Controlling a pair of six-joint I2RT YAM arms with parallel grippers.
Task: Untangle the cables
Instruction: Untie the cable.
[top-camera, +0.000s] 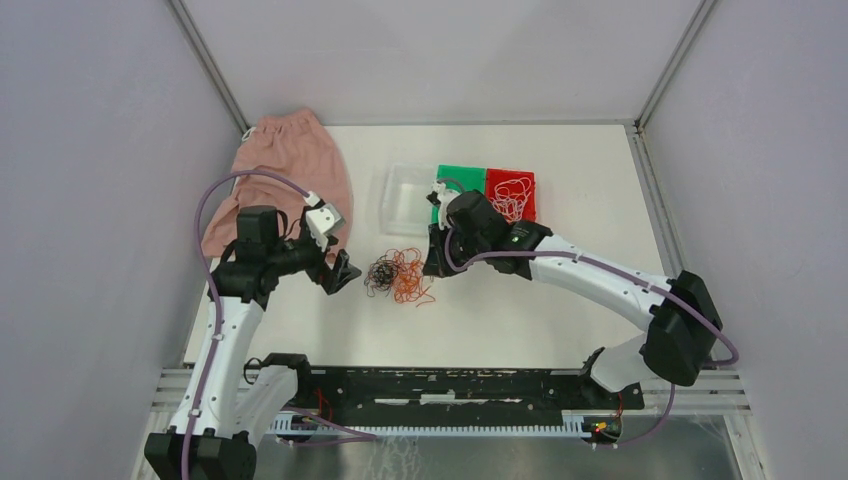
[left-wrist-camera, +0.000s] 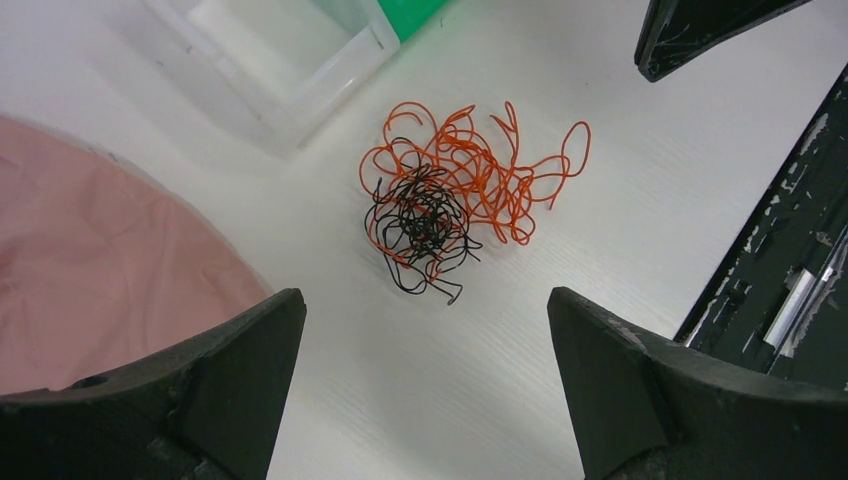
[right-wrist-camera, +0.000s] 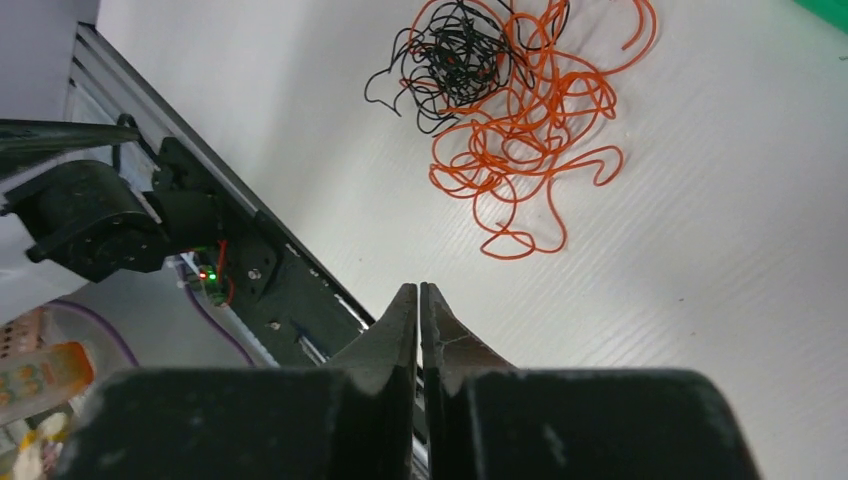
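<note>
The worktop (top-camera: 520, 300) was white. The orange-red cables (left-wrist-camera: 480, 180) and black cables (left-wrist-camera: 425, 220) meshed in one two-coloured clump. A red tray (top-camera: 510, 172) held white cables (top-camera: 511, 198), next to a green tray (top-camera: 465, 176) and a clear bin (top-camera: 405, 195). The cloth (top-camera: 290, 165) was dusty pink. The left pincer (left-wrist-camera: 422, 300) and right pincer (right-wrist-camera: 418, 290) were black, the arms (top-camera: 590, 275) white with black joints, their hoses (top-camera: 203, 208) purple.

The white-shelled left arm (top-camera: 222, 338) and right arm (top-camera: 592, 276) carry bulky black joint housings (top-camera: 680, 328) and looping purple cables (top-camera: 198, 230), while the left gripper (left-wrist-camera: 425, 297) and right gripper (right-wrist-camera: 419, 291) have matte black, wedge-shaped fingers (left-wrist-camera: 232, 372).
</note>
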